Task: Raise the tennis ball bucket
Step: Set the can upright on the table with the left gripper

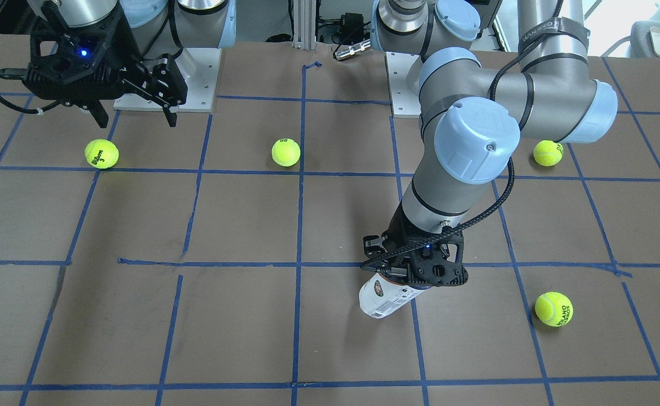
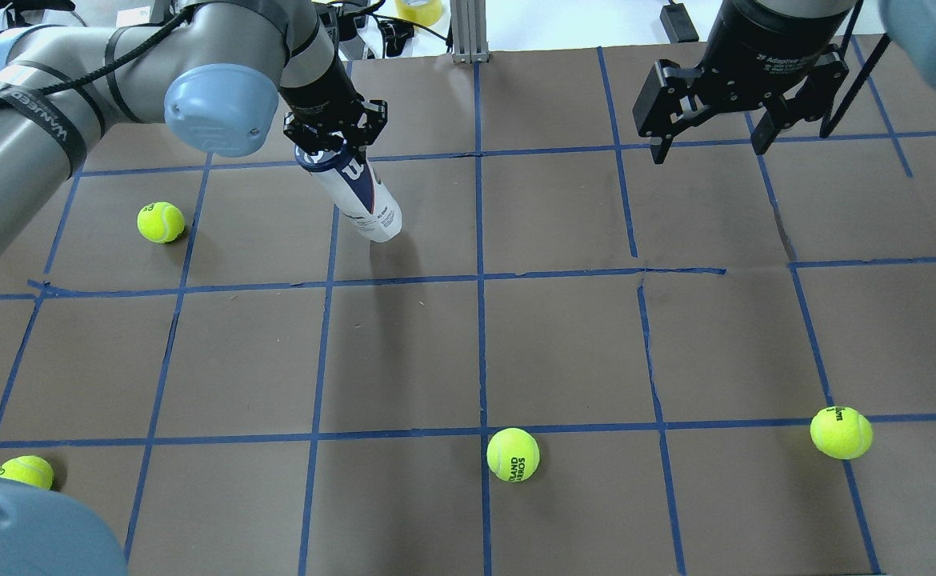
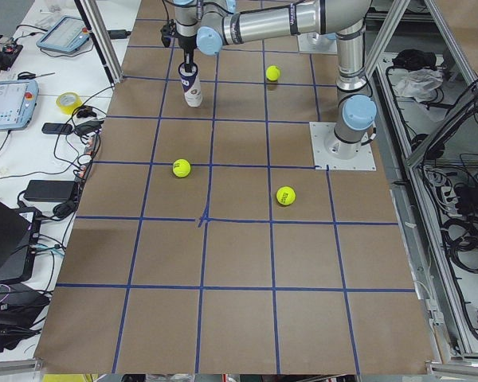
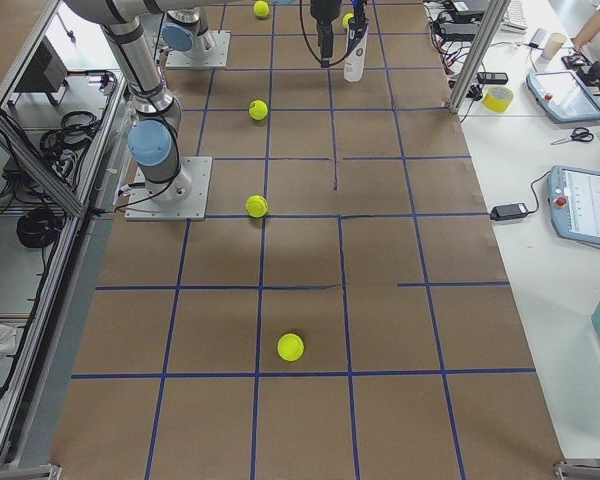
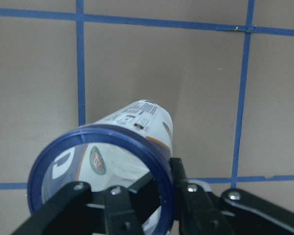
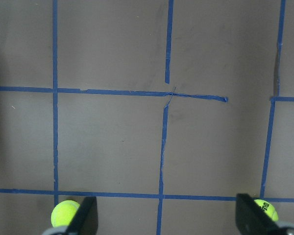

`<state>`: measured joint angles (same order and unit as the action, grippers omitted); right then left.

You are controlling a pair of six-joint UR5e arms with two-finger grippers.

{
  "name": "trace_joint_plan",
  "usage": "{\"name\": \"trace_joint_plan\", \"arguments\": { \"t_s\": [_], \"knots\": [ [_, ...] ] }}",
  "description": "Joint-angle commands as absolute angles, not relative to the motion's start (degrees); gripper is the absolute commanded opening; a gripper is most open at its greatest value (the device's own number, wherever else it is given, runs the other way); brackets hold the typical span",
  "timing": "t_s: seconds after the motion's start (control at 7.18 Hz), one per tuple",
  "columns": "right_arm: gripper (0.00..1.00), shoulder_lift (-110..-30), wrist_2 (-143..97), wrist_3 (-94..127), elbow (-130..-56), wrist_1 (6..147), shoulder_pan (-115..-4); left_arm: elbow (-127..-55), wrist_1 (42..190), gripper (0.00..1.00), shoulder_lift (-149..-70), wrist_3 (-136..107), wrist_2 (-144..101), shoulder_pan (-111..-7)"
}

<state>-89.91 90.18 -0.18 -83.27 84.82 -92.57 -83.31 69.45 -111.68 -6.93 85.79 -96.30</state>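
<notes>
the left gripper [image 2: 332, 146] clamps the navy top end of the tennis ball bucket [image 2: 364, 200], which hangs tilted over the brown table [image 2: 564, 344]; whether its white lower end clears the surface cannot be told. well away from the bucket, the right gripper [image 2: 710, 150] hovers, fingers spread wide.

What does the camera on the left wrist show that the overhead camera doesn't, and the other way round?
Left wrist only: the navy rim of the tennis ball bucket as a full ring, and its round emblem close up. Overhead only: the open right gripper and four tennis balls. Both: the left gripper shut on the tilted bucket over the taped brown table.
</notes>
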Motion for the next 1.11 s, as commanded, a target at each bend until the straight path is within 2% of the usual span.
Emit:
{"name": "trace_joint_plan", "arguments": {
  "t_s": [0.0, 0.14, 0.28, 0.42, 0.56, 0.98],
  "knots": [
    [1.0, -90.0, 90.2, -0.2, -83.2, 84.8, -92.5, -83.1, 69.9, 0.15, -112.1, -5.6, 86.0, -96.8],
    [1.0, -89.9, 90.2, -0.2, -83.2, 84.8, -92.5, -83.1, 70.0, 0.59, -112.1, -5.6, 86.1, -96.8],
    [1.0, -89.9, 90.2, -0.2, -83.2, 84.8, -92.5, -83.1, 69.9, 0.76, -112.1, -5.8, 86.0, -97.0],
    [1.0, -90.0, 90.2, -0.2, -83.2, 84.8, -92.5, -83.1, 69.9, 0.85, -111.6, -6.5, 86.0, -97.6],
    [1.0, -89.9, 90.2, -0.2, -83.2, 84.8, -92.5, -83.0, 70.0, 1.0, -110.3, -6.6, 86.1, -98.1],
    [1.0, -90.0, 90.2, -0.2, -83.2, 84.8, -92.5, -82.4, 70.0, 1.0, -107.2, -5.7, 85.1, -97.8]
  ]
}}
